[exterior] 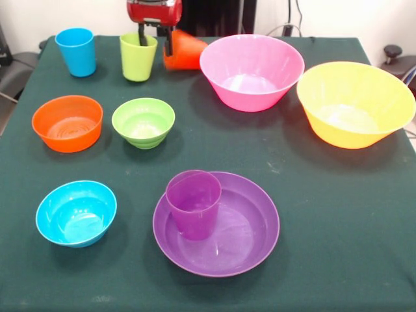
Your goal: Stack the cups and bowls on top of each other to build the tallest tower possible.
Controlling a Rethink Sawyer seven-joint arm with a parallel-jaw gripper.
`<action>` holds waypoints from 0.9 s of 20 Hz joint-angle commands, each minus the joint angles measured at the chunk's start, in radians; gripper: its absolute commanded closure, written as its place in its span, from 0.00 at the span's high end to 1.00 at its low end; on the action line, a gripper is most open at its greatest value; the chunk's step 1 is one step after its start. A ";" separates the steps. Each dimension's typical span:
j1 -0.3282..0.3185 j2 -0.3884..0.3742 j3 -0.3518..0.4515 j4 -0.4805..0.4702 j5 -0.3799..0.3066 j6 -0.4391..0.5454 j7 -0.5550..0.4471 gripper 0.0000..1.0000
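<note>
At far left, blue cup (76,51) was seen upright, w/ orange bowl (67,123) and blue bowl (76,212) nearer on the surface (338,221). Lime green cup (138,57) was found under the tool (155,38): one finger inside it, the other outside by the tipped orange cup (185,51); fingers apart. Green bowl (143,122) sat below. Purple cup (194,204) stood in purple bowl (224,227). Pink bowl (251,71), then yellow bowl (354,104), were noted at right.

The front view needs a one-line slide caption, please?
Gripper straddles the lime green cup's rim; the orange cup lies tipped beside it.
</note>
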 commanded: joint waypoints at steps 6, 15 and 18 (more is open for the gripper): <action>0.036 0.029 0.079 -0.046 -0.028 0.049 0.023 0.00; 0.026 0.014 0.092 -0.029 -0.018 0.066 0.025 0.00; 0.023 -0.018 0.103 -0.009 -0.007 0.088 0.022 0.00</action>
